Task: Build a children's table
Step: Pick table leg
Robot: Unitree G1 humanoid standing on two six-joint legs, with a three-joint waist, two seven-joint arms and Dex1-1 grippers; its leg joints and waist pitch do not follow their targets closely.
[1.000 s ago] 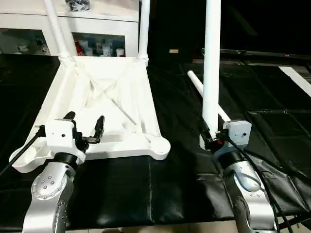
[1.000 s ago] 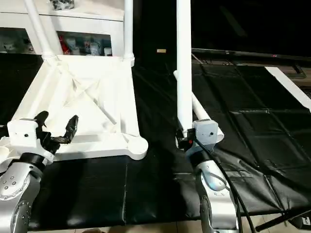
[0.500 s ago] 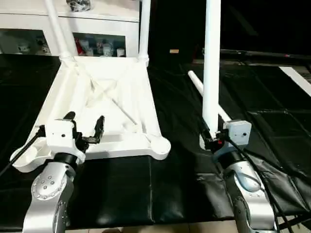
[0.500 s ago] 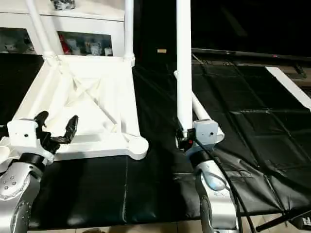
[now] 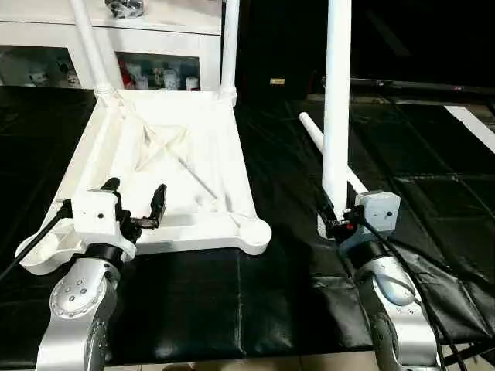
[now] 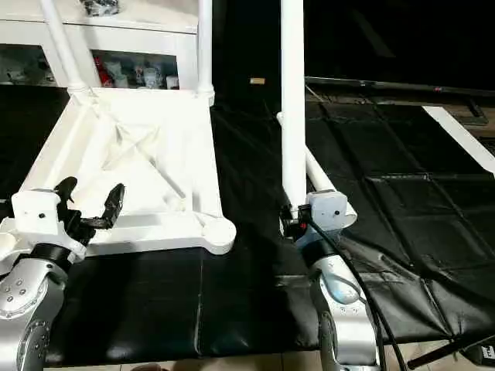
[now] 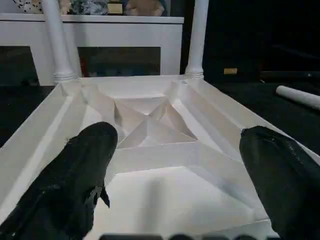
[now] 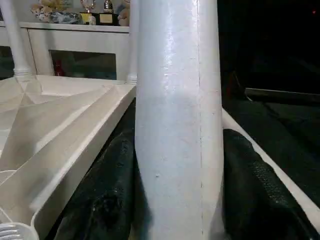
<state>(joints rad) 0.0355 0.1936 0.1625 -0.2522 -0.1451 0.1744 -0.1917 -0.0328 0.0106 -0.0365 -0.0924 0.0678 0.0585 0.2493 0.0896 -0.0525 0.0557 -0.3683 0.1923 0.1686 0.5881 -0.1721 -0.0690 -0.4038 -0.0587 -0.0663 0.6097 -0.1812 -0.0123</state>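
- Tabletop of the children's table lying upside down on a black mat, ribbed underside facing up, diagonal ribs crossing at the middle.
- Two legs already standing upright in the far corner sockets: far-left leg and far-right leg, both running out of the picture at the top.
- Near-right corner socket empty, round and open; near-left corner partly hidden behind the left wrist housing.
- Left gripper hovering over the near edge of the tabletop, black fingers spread wide apart, nothing between them; ribbed underside visible through the gap in the left wrist view.
- Right gripper clamped on a third leg near its lower end; leg held upright, well to the right of the tabletop and apart from it, over the black mat.
- In the right wrist view, a black finger pressed against each side of the white tube.
- Fourth leg lying flat on the mat behind the held leg, slanting away toward the far left; its near part hidden by the held leg and the gripper.
- White cabinet with glass doors behind the far edge of the tabletop, small items on its shelf too blurred to identify.
- White strip on the floor at far right, beyond the mat.
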